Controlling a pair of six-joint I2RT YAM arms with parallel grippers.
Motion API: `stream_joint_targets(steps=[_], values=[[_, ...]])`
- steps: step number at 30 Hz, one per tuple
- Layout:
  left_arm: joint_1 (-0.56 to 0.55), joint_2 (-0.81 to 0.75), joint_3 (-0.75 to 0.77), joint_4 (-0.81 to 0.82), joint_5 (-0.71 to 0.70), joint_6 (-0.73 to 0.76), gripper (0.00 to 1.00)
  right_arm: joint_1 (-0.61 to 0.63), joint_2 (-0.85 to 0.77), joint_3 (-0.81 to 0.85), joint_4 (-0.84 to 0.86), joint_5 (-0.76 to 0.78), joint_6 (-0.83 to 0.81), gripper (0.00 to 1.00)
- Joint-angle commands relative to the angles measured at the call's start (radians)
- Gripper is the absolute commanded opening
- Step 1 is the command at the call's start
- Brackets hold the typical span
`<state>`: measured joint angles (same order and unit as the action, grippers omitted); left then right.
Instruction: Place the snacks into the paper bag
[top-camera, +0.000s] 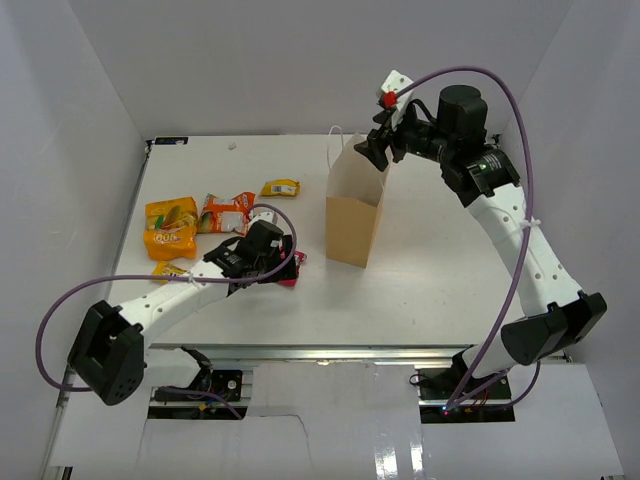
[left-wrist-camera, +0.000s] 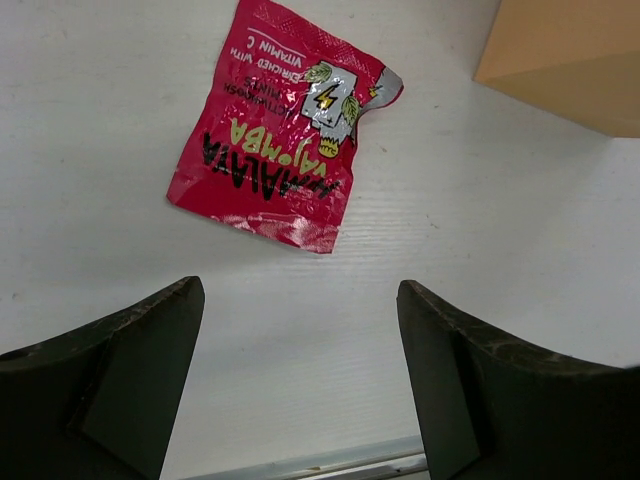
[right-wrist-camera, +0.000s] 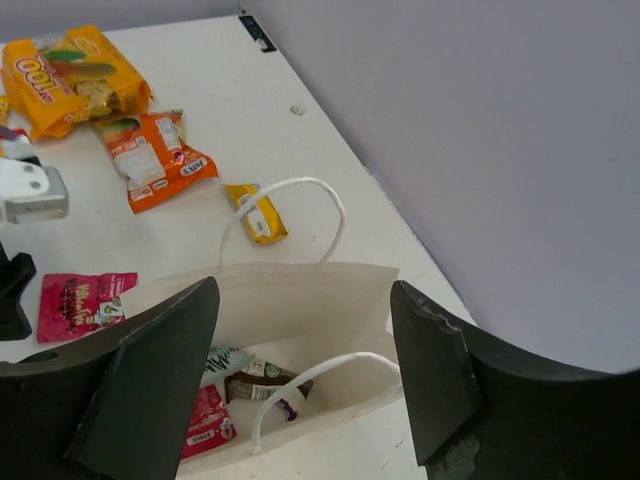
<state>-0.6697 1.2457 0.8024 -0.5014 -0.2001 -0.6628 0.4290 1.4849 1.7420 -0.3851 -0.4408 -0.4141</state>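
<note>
Holding the left jaws wide apart and empty, low over the white worktop (left-wrist-camera: 480, 260), at the end of the left arm (top-camera: 180, 295). Looking straight at a crinkly red foil snack packet (left-wrist-camera: 280, 130) lying flat just beyond the fingertips, near the foot of the tall tan kraft paper bag (top-camera: 355, 215) but apart from it. Judging the step in hand as reaching for this packet, with no grip on it yet. Needing next to ease forward and down until the jaws straddle the packet's near edge, then pinching the thin foil without skating it across the worktop. Noting, further out on the left, a big yellow foil packet (top-camera: 170, 225), an orange foil packet (top-camera: 225, 212) and a small yellow wrapped bar (top-camera: 281, 187), all waiting well apart from the bag. Finding the bag upright with its white loop handles (right-wrist-camera: 285, 200) raised and its mouth open, already containing a small red packet (right-wrist-camera: 208, 425) and a dark packet (right-wrist-camera: 265, 385). Hanging the right jaws, also wide and empty, above the bag's far rim on the right arm (top-camera: 510, 215); being unable to tell whether touching the paper.
</note>
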Motion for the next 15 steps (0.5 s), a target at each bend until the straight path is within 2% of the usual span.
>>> stream_joint_targets(steps=[1,7,11,15], values=[[0.007,0.085,0.079,0.017,-0.012,0.116,0.88,-0.060,-0.098,-0.071,0.023,-0.019,-0.003,0.76],[0.010,0.326,0.198,0.043,0.014,0.229,0.85,-0.278,-0.193,-0.252,0.000,-0.128,0.000,0.78],[0.012,0.412,0.256,0.043,0.001,0.282,0.85,-0.346,-0.256,-0.401,-0.006,-0.131,-0.025,0.78],[0.010,0.469,0.277,0.044,-0.053,0.296,0.82,-0.381,-0.301,-0.481,-0.008,-0.134,-0.025,0.78]])
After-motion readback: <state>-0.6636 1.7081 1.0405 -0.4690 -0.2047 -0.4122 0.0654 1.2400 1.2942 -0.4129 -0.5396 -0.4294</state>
